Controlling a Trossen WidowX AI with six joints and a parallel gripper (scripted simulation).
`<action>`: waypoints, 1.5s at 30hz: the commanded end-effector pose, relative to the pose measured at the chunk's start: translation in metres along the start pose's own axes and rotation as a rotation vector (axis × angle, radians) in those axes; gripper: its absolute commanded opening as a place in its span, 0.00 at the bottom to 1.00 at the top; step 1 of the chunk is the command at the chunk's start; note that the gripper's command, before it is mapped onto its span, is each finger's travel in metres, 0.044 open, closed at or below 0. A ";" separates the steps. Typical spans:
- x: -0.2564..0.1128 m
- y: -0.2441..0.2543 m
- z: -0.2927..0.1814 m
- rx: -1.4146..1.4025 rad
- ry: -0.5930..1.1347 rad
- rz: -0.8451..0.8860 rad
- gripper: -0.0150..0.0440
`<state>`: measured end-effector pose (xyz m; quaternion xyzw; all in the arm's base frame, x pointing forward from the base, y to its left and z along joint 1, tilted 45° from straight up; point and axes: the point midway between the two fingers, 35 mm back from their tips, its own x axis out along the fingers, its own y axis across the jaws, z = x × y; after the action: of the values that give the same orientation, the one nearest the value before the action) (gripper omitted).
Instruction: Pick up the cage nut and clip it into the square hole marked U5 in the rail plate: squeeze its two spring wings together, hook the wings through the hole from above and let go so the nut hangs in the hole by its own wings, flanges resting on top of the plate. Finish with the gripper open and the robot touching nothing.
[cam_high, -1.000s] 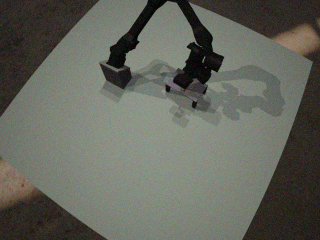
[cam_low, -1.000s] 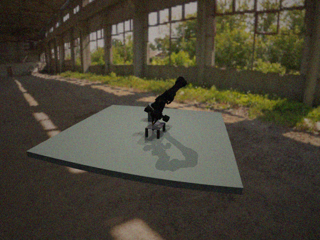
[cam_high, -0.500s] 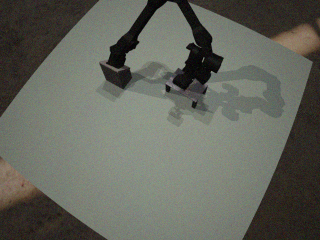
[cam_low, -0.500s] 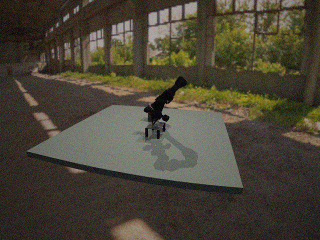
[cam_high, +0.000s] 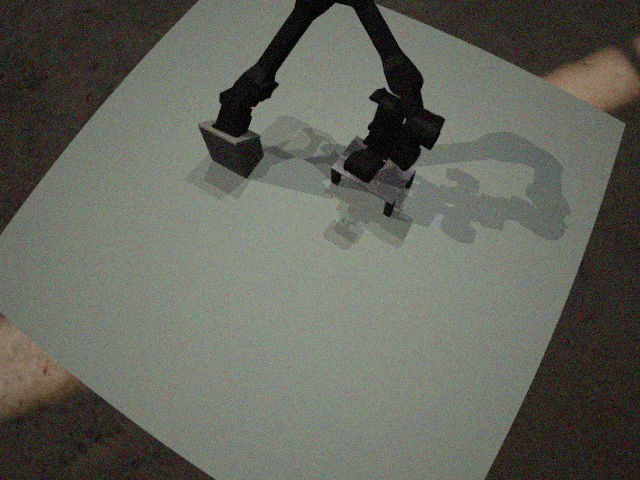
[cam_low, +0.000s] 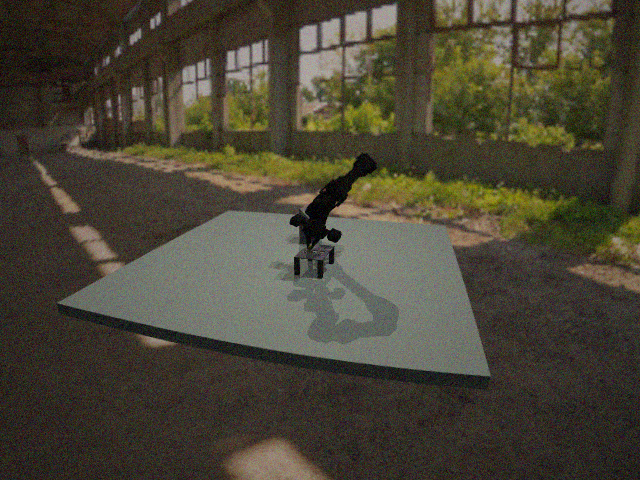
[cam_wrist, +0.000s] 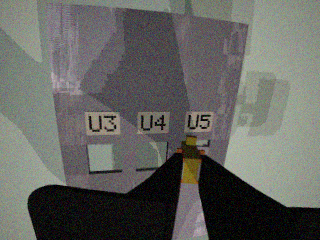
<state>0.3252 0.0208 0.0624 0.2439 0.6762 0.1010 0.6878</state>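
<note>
Black six-joint arm (cam_high: 403, 77) (cam_low: 330, 198), bent steeply down, one gripper (cam_high: 364, 167) (cam_low: 309, 249) (cam_wrist: 189, 160) pinching one yellow cage nut (cam_wrist: 190, 170) – just by the U5 hole (cam_wrist: 203, 143), seating unclear – three labels visible, U3, U4, U5, on one four-legged rail plate (cam_high: 351, 173) (cam_low: 315, 254) (cam_wrist: 150, 65)

In the top view, a dark gray block (cam_high: 231, 156) with a paler rim sits in the upper left. The exterior view shows tall windows (cam_low: 369, 77) along the top, a strip of sunlit grass (cam_low: 413, 191) beneath them, and a bright patch (cam_low: 273, 459) on the dark ground at the bottom.
</note>
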 end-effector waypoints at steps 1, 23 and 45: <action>0.000 -0.002 0.001 0.000 -0.002 0.023 0.30; 0.000 -0.004 0.001 -0.001 -0.003 0.072 0.30; 0.001 -0.006 0.001 -0.002 -0.002 0.124 0.30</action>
<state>0.3244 0.0169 0.0590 0.2812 0.6615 0.1396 0.6811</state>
